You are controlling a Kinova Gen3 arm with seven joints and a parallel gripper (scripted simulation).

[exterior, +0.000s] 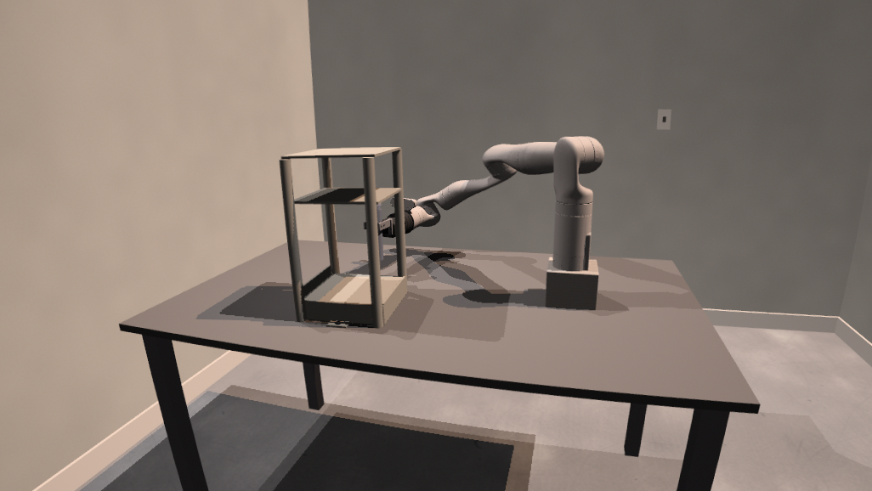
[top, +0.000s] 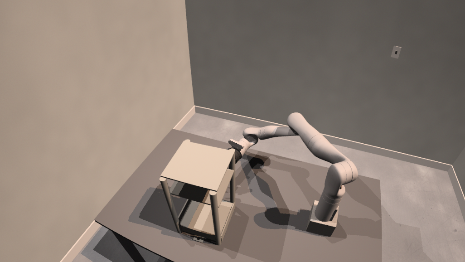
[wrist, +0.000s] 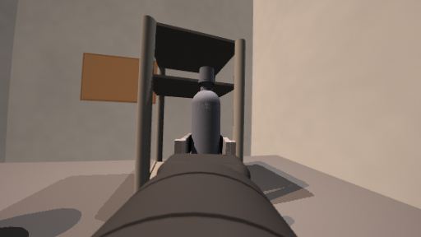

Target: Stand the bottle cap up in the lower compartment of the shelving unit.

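My gripper (wrist: 205, 141) is shut on the dark grey bottle (wrist: 205, 119), around the middle of its body. The bottle stands upright with its cap up, clear of the table. In the wrist view it lines up between the two near posts of the shelving unit (wrist: 189, 95), just short of the opening. In the exterior view the gripper (exterior: 387, 227) is at the height of the lower compartment (exterior: 344, 244), at the unit's robot-facing side. There the bottle (exterior: 380, 242) is mostly hidden by a post. In the top view the unit's top shelf (top: 198, 164) hides both bottle and fingers.
The unit's posts (wrist: 144, 103) (wrist: 238, 96) frame the opening. The middle shelf (exterior: 348, 194) is just above gripper height. The compartment floor (exterior: 342, 290) holds nothing. The robot base (exterior: 571, 287) stands to the right. A beige wall is close behind the unit.
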